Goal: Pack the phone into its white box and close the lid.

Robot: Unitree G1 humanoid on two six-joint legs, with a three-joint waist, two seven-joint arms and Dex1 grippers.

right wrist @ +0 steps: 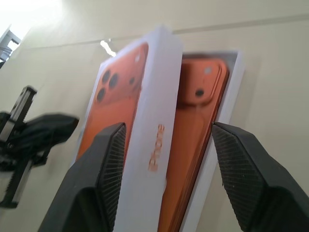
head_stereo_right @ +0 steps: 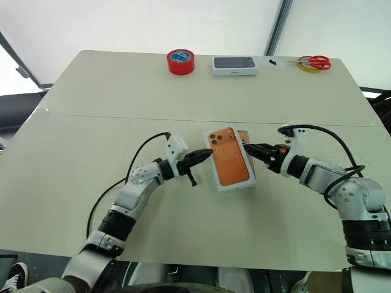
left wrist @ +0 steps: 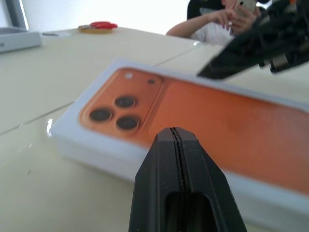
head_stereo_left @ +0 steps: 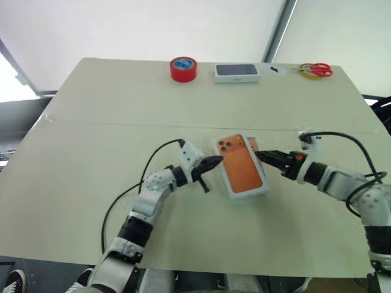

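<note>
Centrally on table [head_stereo_left: 122, 97]: lid [head_stereo_left: 241, 166], printed with an orange phone picture, askew and tilted over box [right wrist: 231, 92], with phone [right wrist: 198, 111] inside, partly uncovered on right. Left gripper [head_stereo_left: 215, 162] clenched, tip at lid's left edge, contact unclear. Right gripper [head_stereo_left: 259, 155] closing, fingers astride lid's right side, grasping nothing yet. Well apart at far edge: tape roll [head_stereo_left: 183, 69], second box [head_stereo_left: 236, 72], scissors [head_stereo_left: 317, 69] on another tape roll.

I count one phone [right wrist: 200, 111], one lid [head_stereo_left: 242, 166], two tape rolls [head_stereo_left: 183, 69], one scissors [head_stereo_left: 317, 69], two grippers.
</note>
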